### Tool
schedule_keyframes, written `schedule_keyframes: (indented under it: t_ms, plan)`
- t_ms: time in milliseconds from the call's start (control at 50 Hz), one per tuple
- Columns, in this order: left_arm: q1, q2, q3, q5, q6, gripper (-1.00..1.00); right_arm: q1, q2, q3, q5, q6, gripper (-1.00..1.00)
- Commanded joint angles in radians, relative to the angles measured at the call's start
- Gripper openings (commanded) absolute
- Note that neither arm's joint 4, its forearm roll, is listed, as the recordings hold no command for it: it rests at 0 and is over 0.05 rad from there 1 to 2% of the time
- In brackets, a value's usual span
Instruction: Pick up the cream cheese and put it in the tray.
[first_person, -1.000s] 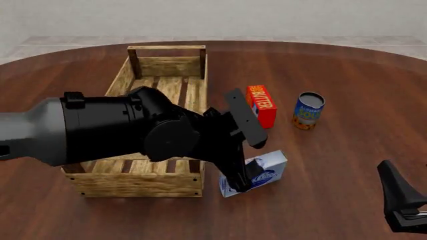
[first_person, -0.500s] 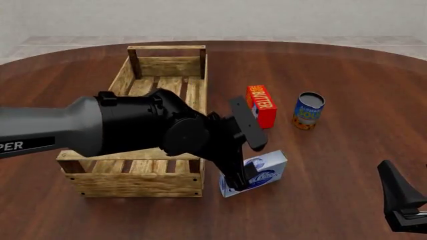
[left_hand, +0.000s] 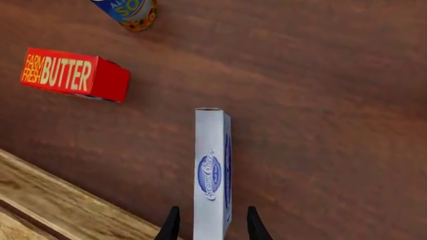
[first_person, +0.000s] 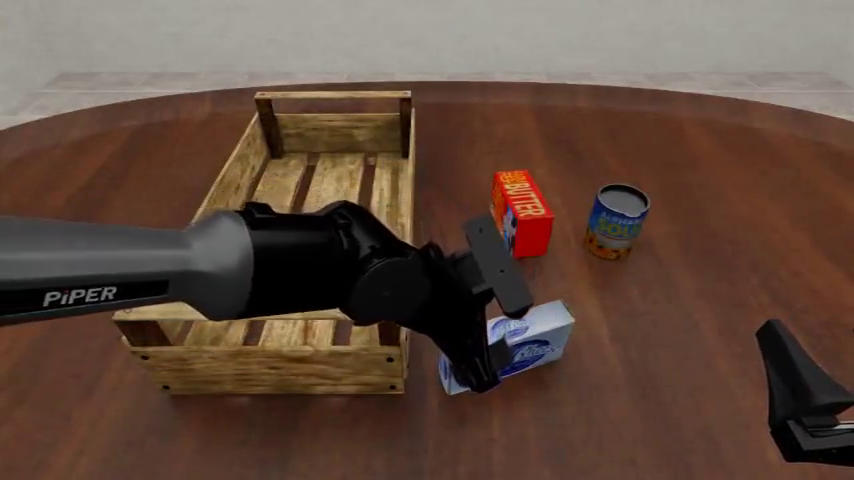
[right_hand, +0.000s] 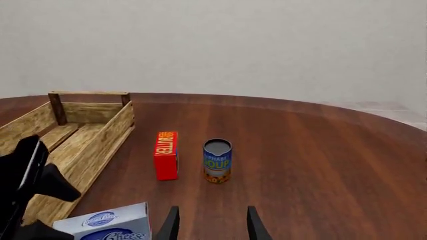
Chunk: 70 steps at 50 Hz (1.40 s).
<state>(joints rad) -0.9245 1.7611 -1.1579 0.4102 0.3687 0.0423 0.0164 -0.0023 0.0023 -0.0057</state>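
Observation:
The cream cheese (first_person: 537, 338) is a pale blue-white box with a dark blue oval logo. It stands on edge on the table, just right of the tray's near right corner. My left gripper (first_person: 478, 374) is down over the box's near end. In the left wrist view the cream cheese (left_hand: 212, 170) runs between the fingertips of my left gripper (left_hand: 212, 227), which is open with a gap on each side. The tray (first_person: 327, 130), a long wooden slat crate, lies to the left. My right gripper (first_person: 801, 400) hovers open at the near right, holding nothing.
A red-orange butter box (first_person: 523, 210) stands behind the cream cheese, and a blue soup can (first_person: 617, 222) stands to its right. The left arm's black body covers the tray's near right side. The right wrist view shows the butter box (right_hand: 166, 155), the can (right_hand: 217, 161) and the tray (right_hand: 87, 145).
My left arm has swung lower and nearer, bringing its gripper down around the near end of the cream cheese. The box and my right arm have not moved.

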Motion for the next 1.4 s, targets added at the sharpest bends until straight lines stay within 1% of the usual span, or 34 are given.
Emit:
schedule_keyframes:
  t_ms: [20,440,520,760,900,1060,1220,1240,1400]
  plan:
    - [0.008,0.029,0.007,-0.021,-0.002,1.0,-0.001,0.001,0.001,0.0,0.002,1.0]
    - [0.022,0.087,0.013,-0.058,-0.02,1.0,0.002,0.002,0.001,0.001,0.003,1.0]
    - [0.012,0.106,0.021,-0.073,-0.029,1.0,0.003,0.004,0.001,0.001,0.003,1.0]
    - [0.035,0.161,0.015,-0.096,-0.036,1.0,0.004,0.004,0.001,0.001,0.005,1.0]
    - [0.041,0.175,0.014,-0.105,-0.041,1.0,0.004,-0.001,0.0,0.007,0.006,1.0]
    - [0.022,0.184,0.034,-0.123,-0.057,1.0,0.004,0.0,0.001,0.006,0.007,1.0]
    - [0.021,0.163,0.015,-0.102,-0.055,1.0,0.005,-0.001,0.0,0.007,0.005,1.0]
    - [0.019,0.163,0.014,-0.103,-0.057,-1.0,0.004,-0.001,0.002,0.007,0.006,1.0]
    - [0.021,0.137,0.007,-0.099,-0.056,-1.0,0.005,0.007,0.002,-0.001,0.006,1.0]
